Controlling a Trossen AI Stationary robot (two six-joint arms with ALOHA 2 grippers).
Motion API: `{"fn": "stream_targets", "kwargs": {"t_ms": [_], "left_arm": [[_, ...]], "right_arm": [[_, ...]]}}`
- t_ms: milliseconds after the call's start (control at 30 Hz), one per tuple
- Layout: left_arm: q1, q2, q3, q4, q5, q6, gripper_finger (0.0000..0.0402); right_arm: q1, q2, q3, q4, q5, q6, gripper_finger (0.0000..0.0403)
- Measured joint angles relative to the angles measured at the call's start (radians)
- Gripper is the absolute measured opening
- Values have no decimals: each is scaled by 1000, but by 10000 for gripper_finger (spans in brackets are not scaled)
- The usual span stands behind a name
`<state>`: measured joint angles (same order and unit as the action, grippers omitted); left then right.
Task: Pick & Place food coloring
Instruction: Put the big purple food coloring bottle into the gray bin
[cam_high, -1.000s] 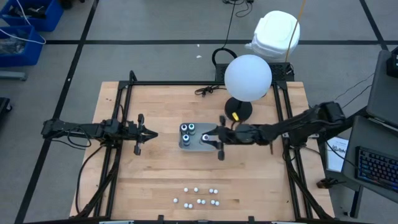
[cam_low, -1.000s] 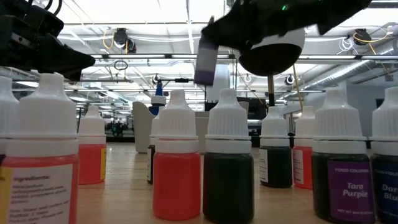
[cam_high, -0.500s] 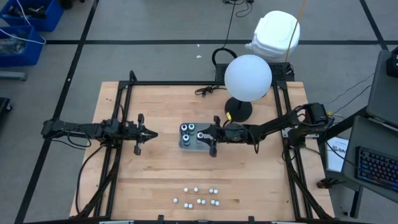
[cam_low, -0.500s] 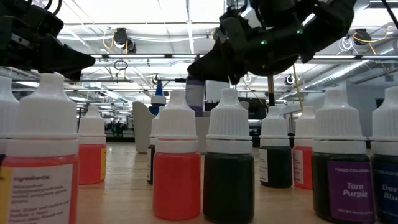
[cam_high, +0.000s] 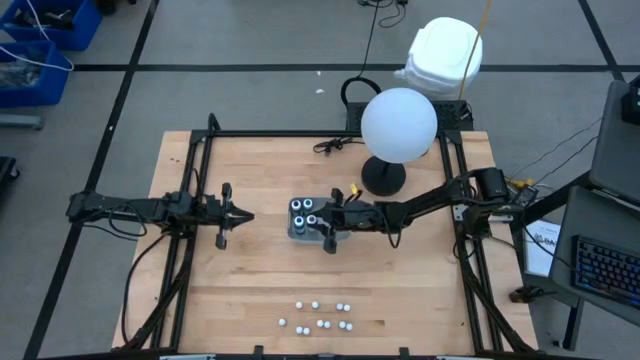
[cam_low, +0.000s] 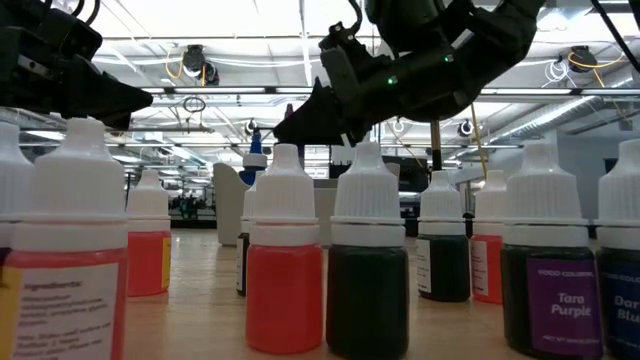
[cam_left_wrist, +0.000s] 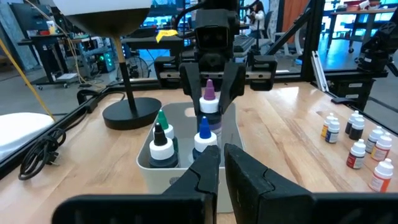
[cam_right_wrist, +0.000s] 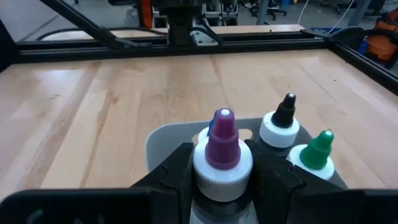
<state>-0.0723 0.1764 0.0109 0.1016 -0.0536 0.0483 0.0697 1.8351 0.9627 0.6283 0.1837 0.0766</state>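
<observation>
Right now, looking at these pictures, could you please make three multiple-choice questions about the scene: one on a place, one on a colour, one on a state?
1. Where is the right end effector?
A. over the tray
B. by the loose bottles
C. off the table

2. What colour is the tip of the bottle it holds?
A. green
B. purple
C. black

3. How is the left end effector?
A. shut on a bottle
B. wide open
C. shut, holding nothing

Answers:
1 A, the high view shows it above the tray.
2 B, the right wrist view shows a purple tip between the fingers.
3 C, its fingers meet with nothing between them.
</observation>
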Motion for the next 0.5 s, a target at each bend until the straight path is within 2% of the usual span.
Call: {"fn": "stream_targets", "kwargs": {"t_ms": [333, 500], "left_arm": [[0, 0, 0, 5, 0, 10, 35], [0, 0, 0, 6, 0, 14, 35]], "right_arm": [[-24, -1, 2, -22, 27, 9, 110], [-25, 54, 0, 24, 29, 18, 111]]}}
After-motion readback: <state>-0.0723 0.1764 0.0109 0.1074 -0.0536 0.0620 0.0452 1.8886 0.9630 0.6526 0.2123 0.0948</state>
